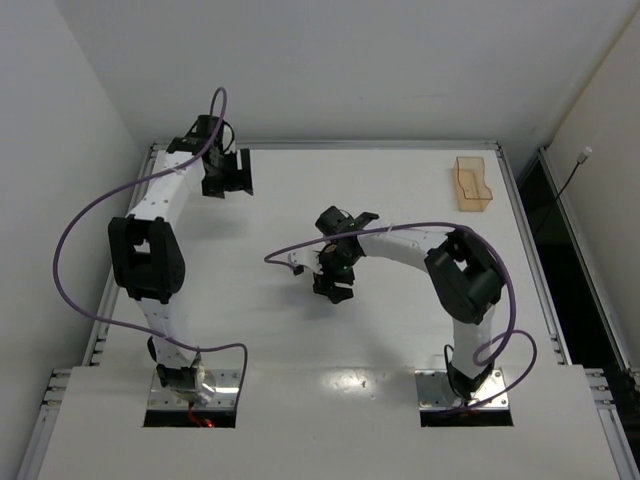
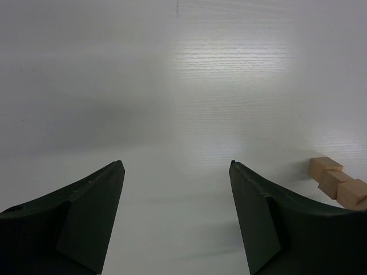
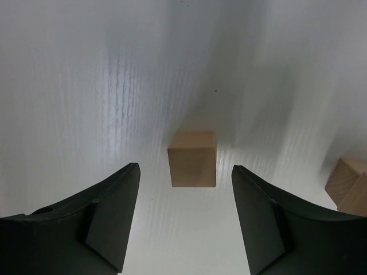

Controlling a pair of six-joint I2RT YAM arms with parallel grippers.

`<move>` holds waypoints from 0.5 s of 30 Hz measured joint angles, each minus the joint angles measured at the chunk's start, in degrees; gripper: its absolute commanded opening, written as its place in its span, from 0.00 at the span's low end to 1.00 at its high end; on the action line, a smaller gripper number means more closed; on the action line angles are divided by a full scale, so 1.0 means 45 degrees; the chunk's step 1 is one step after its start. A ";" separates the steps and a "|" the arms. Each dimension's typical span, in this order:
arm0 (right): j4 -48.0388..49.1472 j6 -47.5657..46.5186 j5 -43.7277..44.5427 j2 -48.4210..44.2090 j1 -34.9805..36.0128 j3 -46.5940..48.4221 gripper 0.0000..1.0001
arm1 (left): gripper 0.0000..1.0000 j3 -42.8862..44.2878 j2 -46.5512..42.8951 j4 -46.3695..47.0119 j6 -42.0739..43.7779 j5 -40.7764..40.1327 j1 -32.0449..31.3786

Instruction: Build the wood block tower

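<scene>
A light tan wooden cube [image 3: 192, 158] sits on the white table just ahead of my right gripper [image 3: 185, 166], in line with the gap between the open, empty jaws. Part of another cube [image 3: 350, 186] shows at the right edge of that view. In the top view my right gripper [image 1: 335, 283] points down at the table's middle and hides the cubes. My left gripper [image 2: 176, 163] is open and empty over bare table, with a stacked column of tan cubes [image 2: 338, 182] to its right. In the top view it [image 1: 232, 172] is at the far left.
A translucent tan tray [image 1: 472, 184] lies at the far right of the table [image 1: 400, 330]. Purple cables loop from both arms. Walls close in the table at the left, back and right.
</scene>
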 measured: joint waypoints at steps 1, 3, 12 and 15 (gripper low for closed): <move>0.0000 0.0005 0.0000 0.0005 0.0000 0.0029 0.62 | 0.71 0.0000 0.0068 0.0005 0.0000 0.0049 0.0029; -0.0019 0.0010 0.0015 0.0029 0.0000 0.0102 0.61 | 0.71 0.0005 0.0194 -0.0010 0.0000 0.0083 0.0058; -0.0097 0.0049 0.0238 0.0505 0.0029 0.0486 0.51 | 0.71 0.0029 0.0350 -0.0039 0.0000 0.0194 0.0078; -0.0117 0.0092 0.0423 0.0724 0.0039 0.0593 0.47 | 0.71 0.0029 0.0350 -0.0044 0.0000 0.0194 0.0078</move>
